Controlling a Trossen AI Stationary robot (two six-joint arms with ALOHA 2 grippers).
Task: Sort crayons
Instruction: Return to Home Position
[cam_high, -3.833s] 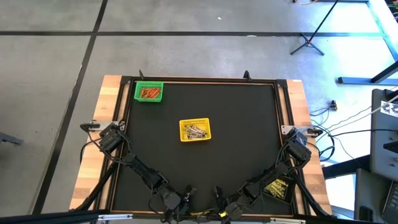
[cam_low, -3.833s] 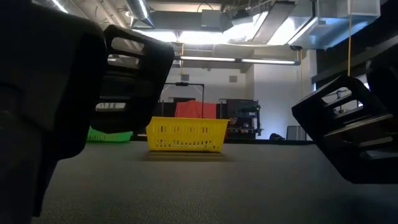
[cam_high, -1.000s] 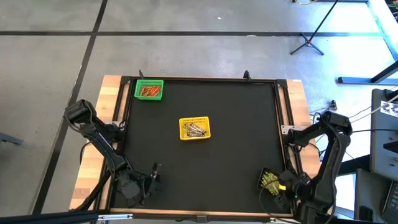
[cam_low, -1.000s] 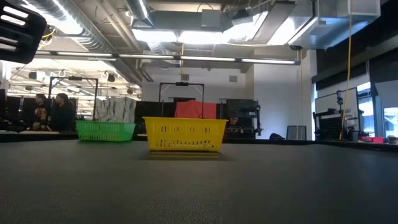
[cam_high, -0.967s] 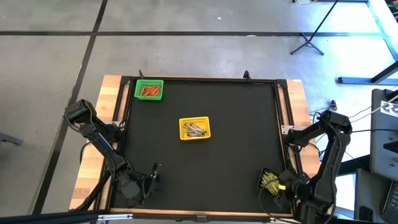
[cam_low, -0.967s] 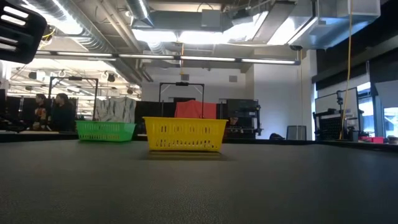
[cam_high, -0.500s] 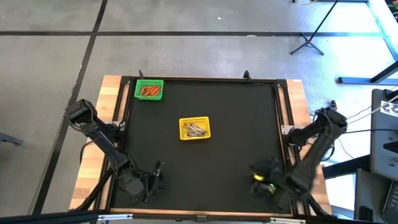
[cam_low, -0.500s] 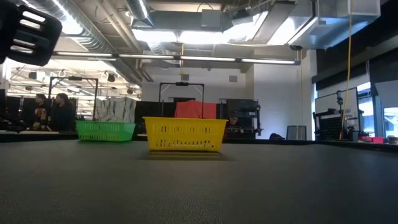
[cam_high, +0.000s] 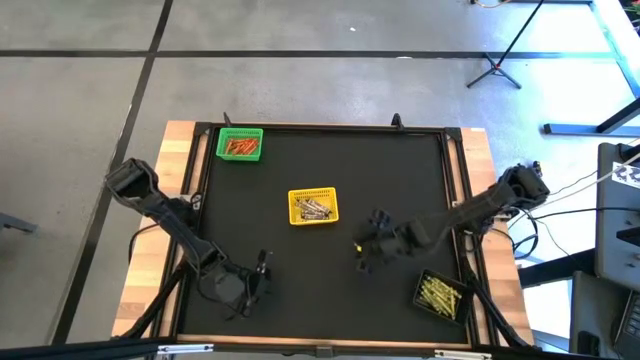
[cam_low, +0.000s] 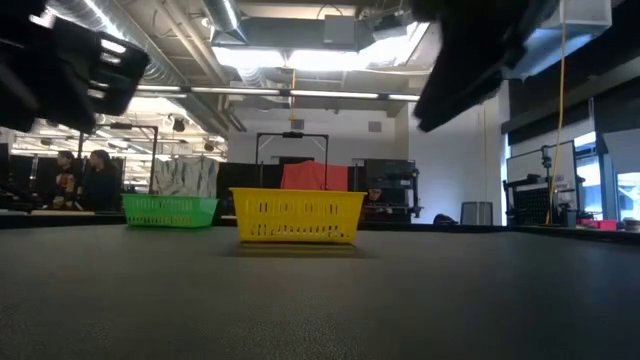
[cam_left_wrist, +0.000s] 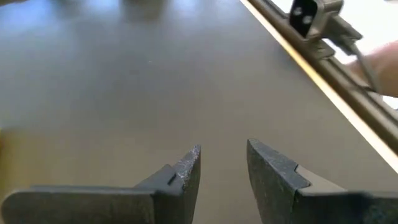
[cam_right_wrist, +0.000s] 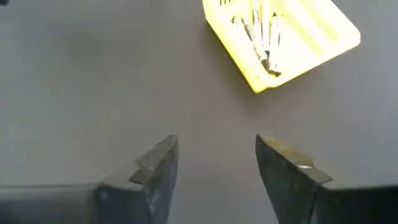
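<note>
Three small mesh baskets stand on the black table. A green basket (cam_high: 239, 146) at the far left holds orange-red crayons (cam_high: 240, 149). A yellow basket (cam_high: 313, 207) near the middle holds greyish sticks (cam_right_wrist: 264, 37). A black basket (cam_high: 441, 293) at the near right corner holds yellow-green crayons (cam_high: 438, 292). My right gripper (cam_high: 365, 247) hovers open to the near right of the yellow basket, with only bare table between its fingers (cam_right_wrist: 158, 165). My left gripper (cam_high: 262, 270) stands open over bare table near the front edge.
A raised black frame (cam_high: 455, 180) runs around the mat, with wooden table edges outside it. Bare mat (cam_high: 330, 290) lies between the two grippers. The low view shows the yellow basket (cam_low: 298, 217) and green basket (cam_low: 169, 210) with the room behind them.
My right gripper has swung away from the black basket at the near right corner, toward the table's middle and the yellow basket, rolling as it went. The black basket now lies uncovered. My left gripper has drifted slightly toward the table's right.
</note>
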